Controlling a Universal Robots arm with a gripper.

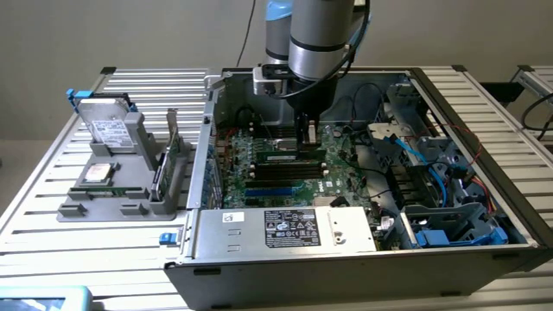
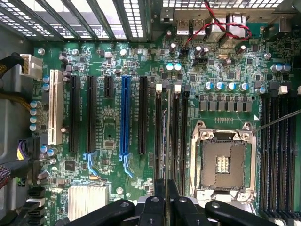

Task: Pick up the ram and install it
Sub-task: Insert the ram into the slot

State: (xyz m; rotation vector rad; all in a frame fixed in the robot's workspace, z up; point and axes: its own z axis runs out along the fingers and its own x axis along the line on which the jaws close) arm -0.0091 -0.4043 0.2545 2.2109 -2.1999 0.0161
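Ram (image 2: 167, 136) stands edge-on among the black memory slots (image 2: 158, 136), beside the empty CPU socket (image 2: 223, 162), inside the open computer case (image 1: 363, 275). Gripper (image 2: 166, 188) narrow, clamped on it. Power supply (image 1: 285, 228) label unreadable.

Open case (image 1: 346, 278) lies on a slatted table (image 1: 52, 259). Inside: green motherboard (image 1: 259, 188), labelled power supply (image 1: 285, 228) at the near wall, blue cables (image 1: 413, 155) toward the exterior view's right. Board carries a CPU socket (image 2: 223, 162), one blue slot (image 2: 125, 115), one white slot (image 2: 55, 106). At the exterior view's left, a grey holder (image 1: 112, 201) bears a hard drive (image 1: 108, 126) and an upright card (image 1: 173, 155).
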